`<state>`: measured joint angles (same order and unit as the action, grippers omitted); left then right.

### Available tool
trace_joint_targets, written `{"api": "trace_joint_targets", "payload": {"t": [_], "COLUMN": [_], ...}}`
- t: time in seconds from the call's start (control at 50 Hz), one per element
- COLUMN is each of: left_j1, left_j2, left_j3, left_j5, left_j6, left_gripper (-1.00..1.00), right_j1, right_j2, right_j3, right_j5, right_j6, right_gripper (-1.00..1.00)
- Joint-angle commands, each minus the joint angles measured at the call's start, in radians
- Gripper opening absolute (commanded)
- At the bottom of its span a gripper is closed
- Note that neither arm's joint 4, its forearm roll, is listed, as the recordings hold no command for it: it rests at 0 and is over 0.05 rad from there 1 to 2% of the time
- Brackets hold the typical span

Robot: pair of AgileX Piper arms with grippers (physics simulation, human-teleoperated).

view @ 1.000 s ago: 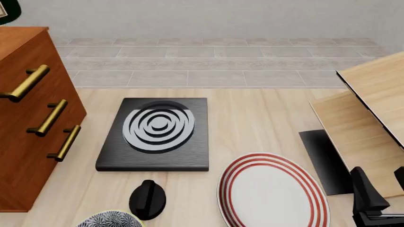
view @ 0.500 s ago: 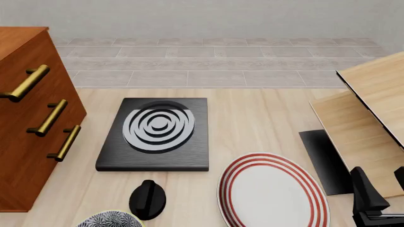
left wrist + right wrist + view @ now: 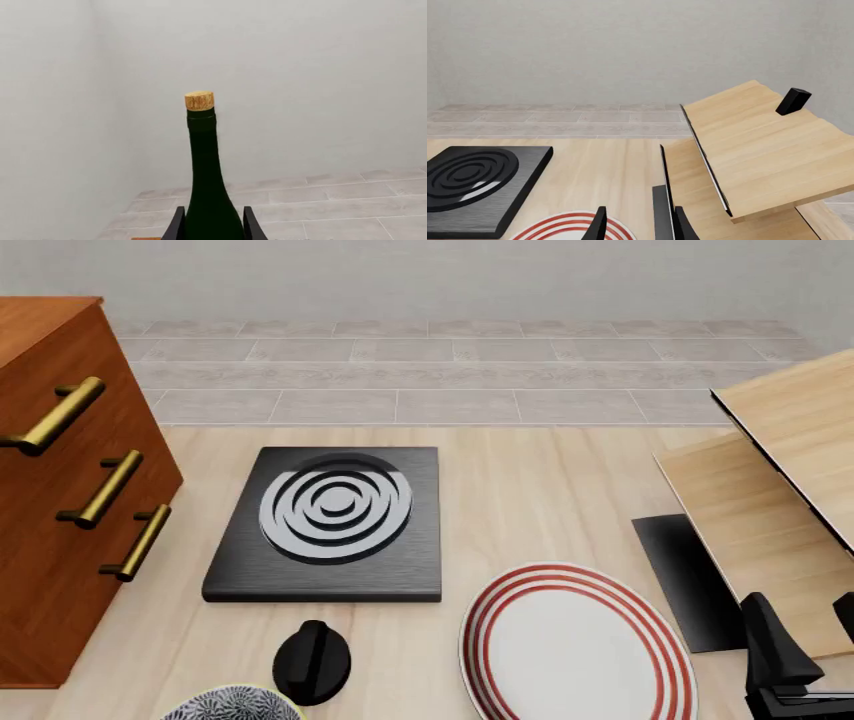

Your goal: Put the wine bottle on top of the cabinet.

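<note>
- Wine bottle (image 3: 208,190) stands upright, neck up, clamped between the left claw (image 3: 211,225) fingers.
- Cabinet (image 3: 54,490) sits left; right claw (image 3: 637,225) hangs empty, parted.

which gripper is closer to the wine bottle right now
Left. The left gripper has its fingers on either side of the wine bottle. The right gripper sits near the table's right edge with no bottle around it.

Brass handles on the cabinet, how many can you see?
3, all on the cabinet front at the left of the front view: upper handle, middle handle, lower handle. The cabinet runs off frame, so more may be hidden.
</note>
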<state>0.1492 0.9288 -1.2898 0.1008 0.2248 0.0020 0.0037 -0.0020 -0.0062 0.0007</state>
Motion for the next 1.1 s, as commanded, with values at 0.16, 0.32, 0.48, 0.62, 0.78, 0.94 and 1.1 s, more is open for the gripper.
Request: {"api": "trace_joint_targets", "payload": {"t": [0.16, 0.32, 0.48, 0.62, 0.78, 0.94, 1.1], "left_j1": [0.075, 0.113, 0.142, 0.163, 0.182, 0.186, 0.195], "left_j2": [-0.014, -0.005, 0.001, 0.003, 0.01, 0.017, 0.025], "left_j3": [0.042, 0.066, 0.084, 0.089, 0.127, 0.153, 0.194], "left_j5": [-0.042, -0.072, -0.097, -0.107, -0.146, -0.172, -0.215], "left_j6": [0.028, 0.03, 0.033, 0.031, 0.025, 0.02, 0.01], "left_gripper": [-1.0, -1.0, -1.0, -1.0, -1.0, -1.0, -1.0], "right_j1": [0.0, 0.0, 0.0, 0.0, 0.0, 0.0, 0.0], "right_j2": [0.0, 0.0, 0.0, 0.0, 0.0, 0.0, 0.0], "right_j3": [0.0, 0.0, 0.0, 0.0, 0.0, 0.0, 0.0], "right_j5": [0.0, 0.0, 0.0, 0.0, 0.0, 0.0, 0.0], "right_j6": [0.0, 0.0, 0.0, 0.0, 0.0, 0.0, 0.0], "right_gripper": [1.0, 1.0, 1.0, 1.0, 1.0, 1.0, 1.0]}}
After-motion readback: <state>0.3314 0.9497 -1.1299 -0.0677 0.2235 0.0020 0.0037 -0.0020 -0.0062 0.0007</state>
